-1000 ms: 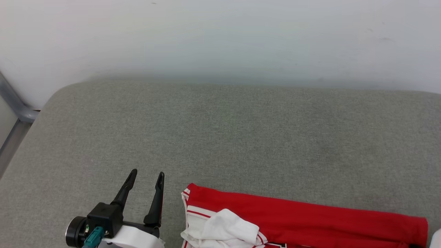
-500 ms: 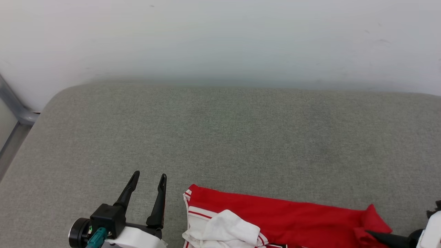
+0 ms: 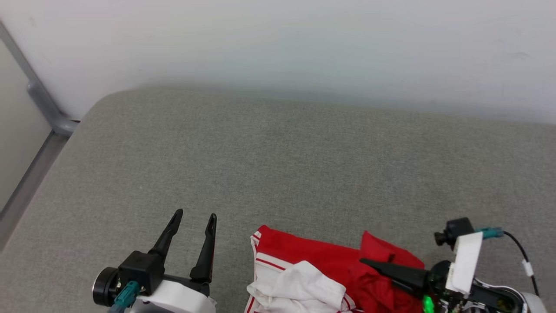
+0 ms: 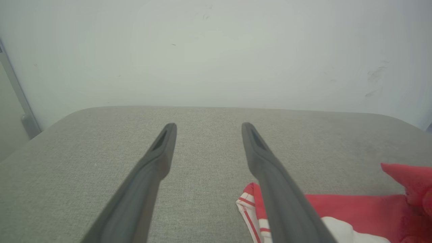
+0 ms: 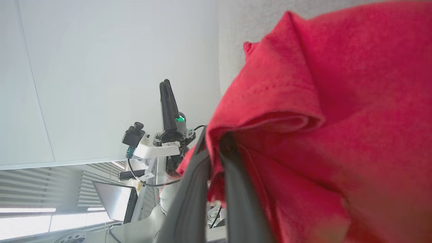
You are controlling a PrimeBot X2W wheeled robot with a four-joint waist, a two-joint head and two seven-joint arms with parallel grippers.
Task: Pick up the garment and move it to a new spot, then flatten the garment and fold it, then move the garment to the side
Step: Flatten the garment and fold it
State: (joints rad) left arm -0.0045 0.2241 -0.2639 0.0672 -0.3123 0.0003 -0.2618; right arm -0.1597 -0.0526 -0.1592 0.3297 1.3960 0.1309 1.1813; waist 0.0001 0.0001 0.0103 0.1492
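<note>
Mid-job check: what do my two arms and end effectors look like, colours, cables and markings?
The left end effector has two long, tapered black fingers on a black block, a teal plug and a white wrist shell. The right end effector has the same black fingers, a green light, a white bracket carrying a small black camera, and a black cable with a white tag.

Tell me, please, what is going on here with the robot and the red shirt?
The robot's right gripper is shut on a bunched fold of the red garment, holding that end up over the rest. The left gripper hangs open beside the garment's striped end, touching nothing. The garment sits on the grey cushion, with a white sleeve crumpled on top.
</note>
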